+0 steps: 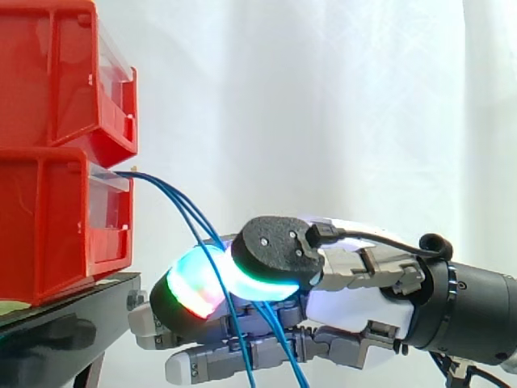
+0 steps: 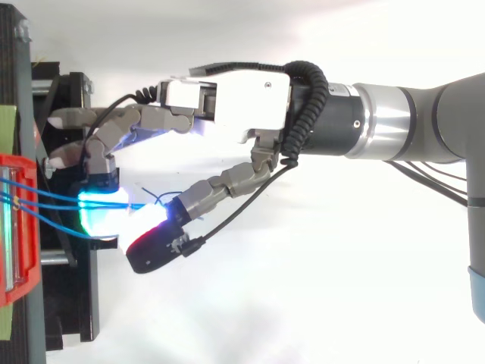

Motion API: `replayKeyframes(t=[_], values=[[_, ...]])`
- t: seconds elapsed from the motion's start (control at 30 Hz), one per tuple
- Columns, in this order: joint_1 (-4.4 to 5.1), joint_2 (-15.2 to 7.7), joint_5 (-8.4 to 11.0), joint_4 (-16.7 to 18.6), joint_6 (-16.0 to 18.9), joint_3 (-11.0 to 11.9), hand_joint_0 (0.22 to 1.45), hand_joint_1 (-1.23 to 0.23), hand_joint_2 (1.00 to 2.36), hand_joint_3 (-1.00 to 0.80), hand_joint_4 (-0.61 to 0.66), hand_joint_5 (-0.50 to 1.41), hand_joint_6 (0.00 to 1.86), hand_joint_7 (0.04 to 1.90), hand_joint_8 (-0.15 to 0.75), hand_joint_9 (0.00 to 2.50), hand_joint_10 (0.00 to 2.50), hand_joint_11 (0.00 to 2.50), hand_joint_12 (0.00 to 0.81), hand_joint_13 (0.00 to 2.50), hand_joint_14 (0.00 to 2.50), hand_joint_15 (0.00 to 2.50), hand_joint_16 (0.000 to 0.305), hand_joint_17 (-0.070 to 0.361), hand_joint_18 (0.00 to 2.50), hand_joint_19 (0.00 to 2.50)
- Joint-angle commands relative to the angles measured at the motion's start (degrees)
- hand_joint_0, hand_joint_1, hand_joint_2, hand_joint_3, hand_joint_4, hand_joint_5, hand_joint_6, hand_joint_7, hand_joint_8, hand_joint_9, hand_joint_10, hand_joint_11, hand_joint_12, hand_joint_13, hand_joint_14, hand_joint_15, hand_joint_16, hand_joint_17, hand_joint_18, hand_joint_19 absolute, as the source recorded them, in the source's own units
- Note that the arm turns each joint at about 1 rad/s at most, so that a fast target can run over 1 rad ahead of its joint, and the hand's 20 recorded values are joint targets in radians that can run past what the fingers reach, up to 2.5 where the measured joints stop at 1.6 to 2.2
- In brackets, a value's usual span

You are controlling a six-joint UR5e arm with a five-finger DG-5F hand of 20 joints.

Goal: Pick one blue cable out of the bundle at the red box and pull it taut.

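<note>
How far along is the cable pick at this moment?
Done: the robot hand is at the thin blue cables coming out of the lower red plastic box. In hand: its glowing pads pinch the strands, which curve down in a slack arc from the box. Left: several strands seem to pass between the pads, so one is not clearly singled out, and loose lengths hang below, so the taut pull looks unfinished.
</note>
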Motion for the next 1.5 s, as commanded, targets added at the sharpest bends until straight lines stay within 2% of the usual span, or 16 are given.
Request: replayKeyframes(t=[0.0,0.07,0.2,0.27,0.4,0.43,0.57,0.77,0.93,1.3,1.47], values=[[0.0,0.03,-0.02,0.01,0.0,0.0,0.69,-0.93,1.01,-0.36,0.18,-0.16,0.89,0.91,0.317,0.44,0.0,0.01,0.362,0.22,0.0,0.0,0.06,0.135,0.39,0.09],[0.0,0.03,0.16,0.09,0.0,0.0,0.7,-0.98,1.0,-0.5,0.24,-0.16,0.89,0.93,0.315,0.43,0.0,0.0,0.361,0.21,0.0,0.0,0.06,0.134,0.39,0.09],[0.0,0.03,0.16,0.09,0.0,0.0,0.59,-0.92,1.0,-0.5,0.27,-0.16,0.87,0.91,0.313,0.43,0.0,0.0,0.364,0.21,0.0,0.0,0.06,0.135,0.38,0.11],[-0.09,0.03,0.16,0.09,0.0,0.0,0.53,-0.78,1.0,-0.5,0.3,-0.15,0.83,0.89,0.318,0.44,0.0,0.0,0.377,0.2,0.0,0.0,0.063,0.141,0.38,0.13],[0.0,0.03,0.16,0.09,0.0,0.0,0.56,-0.66,1.0,-0.5,0.29,-0.13,0.77,0.94,0.309,0.45,0.0,0.0,0.37,0.2,0.0,0.0,0.061,0.138,0.36,0.15],[0.0,0.03,0.16,0.09,0.0,0.0,0.59,-0.63,1.01,-0.43,0.28,-0.13,0.75,0.96,0.308,0.46,0.0,0.0,0.366,0.19,0.0,0.0,0.06,0.136,0.35,0.16],[0.0,0.03,0.16,0.09,0.0,0.0,0.6,-0.6,1.01,-0.31,0.26,-0.11,0.71,1.02,0.304,0.46,0.0,0.0,0.365,0.18,0.0,0.0,0.06,0.135,0.32,0.17],[0.0,0.03,0.34,0.09,0.09,0.0,0.6,-0.59,1.02,-0.23,0.26,-0.11,0.69,1.06,0.307,0.47,0.0,0.0,0.366,0.18,0.0,0.0,0.06,0.135,0.31,0.18],[-0.09,0.03,0.34,0.09,0.09,0.0,0.59,-0.54,1.01,-0.25,0.3,-0.1,0.67,1.07,0.312,0.47,0.0,0.0,0.372,0.17,0.0,0.0,0.062,0.139,0.29,0.2],[-0.18,0.03,0.16,0.18,0.18,0.0,0.61,-0.56,1.01,-0.18,0.32,-0.08,0.6,1.17,0.328,0.51,0.0,0.0,0.383,0.2,0.0,0.0,0.064,0.144,0.32,0.19],[-0.27,0.12,-0.02,0.18,0.26,0.09,0.61,-0.67,1.02,-0.13,0.3,-0.09,0.63,1.14,0.331,0.53,0.0,0.04,0.381,0.21,0.0,0.0,0.063,0.141,0.36,0.18]])
